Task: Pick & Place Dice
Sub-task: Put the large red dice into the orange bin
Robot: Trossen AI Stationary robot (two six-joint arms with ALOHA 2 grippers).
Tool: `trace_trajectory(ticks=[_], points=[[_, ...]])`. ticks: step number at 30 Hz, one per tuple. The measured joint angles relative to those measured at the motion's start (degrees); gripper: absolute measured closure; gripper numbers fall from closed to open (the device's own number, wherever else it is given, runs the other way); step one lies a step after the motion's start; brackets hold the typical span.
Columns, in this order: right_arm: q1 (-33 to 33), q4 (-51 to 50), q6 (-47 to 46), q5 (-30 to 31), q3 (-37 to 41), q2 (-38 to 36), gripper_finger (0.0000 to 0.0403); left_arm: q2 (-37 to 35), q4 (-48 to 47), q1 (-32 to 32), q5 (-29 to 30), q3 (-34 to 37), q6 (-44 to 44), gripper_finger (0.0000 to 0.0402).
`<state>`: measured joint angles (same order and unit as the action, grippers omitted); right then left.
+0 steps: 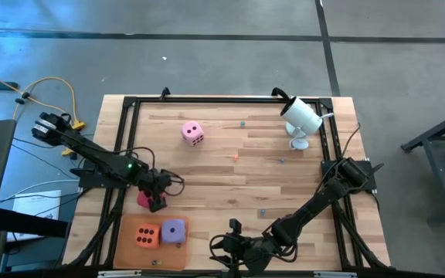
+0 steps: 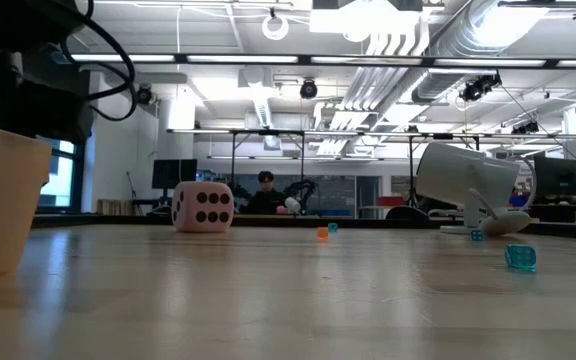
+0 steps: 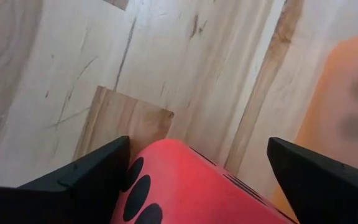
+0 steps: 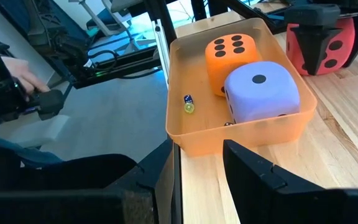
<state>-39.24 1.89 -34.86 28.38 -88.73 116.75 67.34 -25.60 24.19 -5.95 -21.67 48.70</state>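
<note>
Beside the orange tray (image 1: 130,251), the left gripper (image 1: 154,202) straddled the magenta die (image 1: 143,199), fingers (image 3: 86,177) apart around it. Within the tray sat the orange die (image 1: 147,235) and purple die (image 1: 174,231). Beyond the tray, the light pink die (image 1: 192,133) rested on the surface (image 1: 238,185). Right of the tray, the right gripper (image 1: 232,249) waited, fingers (image 4: 260,177) slightly apart, empty.

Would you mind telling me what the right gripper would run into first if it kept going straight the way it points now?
Most likely the near wall of the orange tray, straight ahead of the right gripper. The purple die sits just behind that wall, though the depth is hard to judge.
</note>
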Motion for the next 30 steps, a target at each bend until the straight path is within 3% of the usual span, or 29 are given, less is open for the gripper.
trace_trajectory(ticks=[3, 15, 24, 30], points=[[0.0, 0.0, 0.0, 0.0, 0.0, 0.0, 0.0277, 0.0, 0.3, 0.0, -0.2, 0.1, -0.9, 0.0064], [0.0, 0.0, 0.0, 0.1, 0.0, 0.0, 0.0277, 0.2, -0.8, 1.9, -0.1, -2.8, -3.9, 0.0073], [0.0, 0.0, 0.1, 0.2, 0.0, 0.0, 0.0277, 0.3, -16.4, 5.9, 9.3, -17.6, -7.4, 0.0078], [0.0, 0.0, 0.2, 0.2, 0.0, 0.0, 0.0277, 0.2, -24.7, 9.4, 11.5, -28.7, -6.9, 0.0078]])
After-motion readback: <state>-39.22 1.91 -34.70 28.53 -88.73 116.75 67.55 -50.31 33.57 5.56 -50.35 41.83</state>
